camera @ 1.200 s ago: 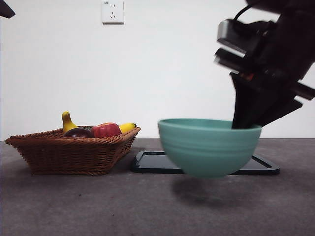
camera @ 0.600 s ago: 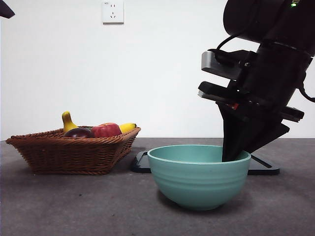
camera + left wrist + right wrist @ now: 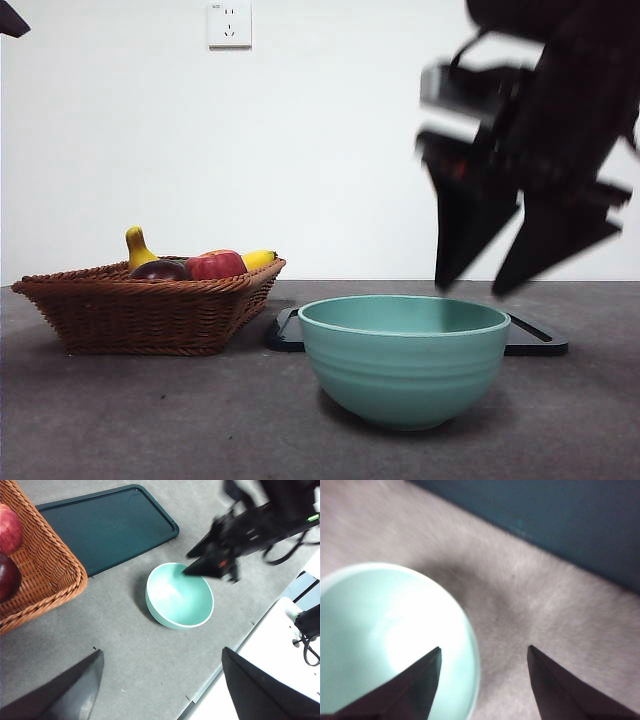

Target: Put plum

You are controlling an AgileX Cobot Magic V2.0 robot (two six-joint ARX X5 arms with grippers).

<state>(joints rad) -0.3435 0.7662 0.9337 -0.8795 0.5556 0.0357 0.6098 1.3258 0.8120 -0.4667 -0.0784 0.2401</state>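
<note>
Grey tabletop (image 3: 150,420) under a white wall: I see my right gripper (image 3: 480,285) hanging just above the green bowl's (image 3: 405,365) right rim, jaws spread wide, holding nothing, touching nothing. My left gripper (image 3: 160,690) waits high, also open. Far left, the plum (image 3: 158,270) sits in the wicker basket (image 3: 140,315) beside the apple (image 3: 215,265).

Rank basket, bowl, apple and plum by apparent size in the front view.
1. Basket
2. Bowl, though it stands nearer the camera
3. Apple
4. Plum; both fruits partly hidden, so close
</note>
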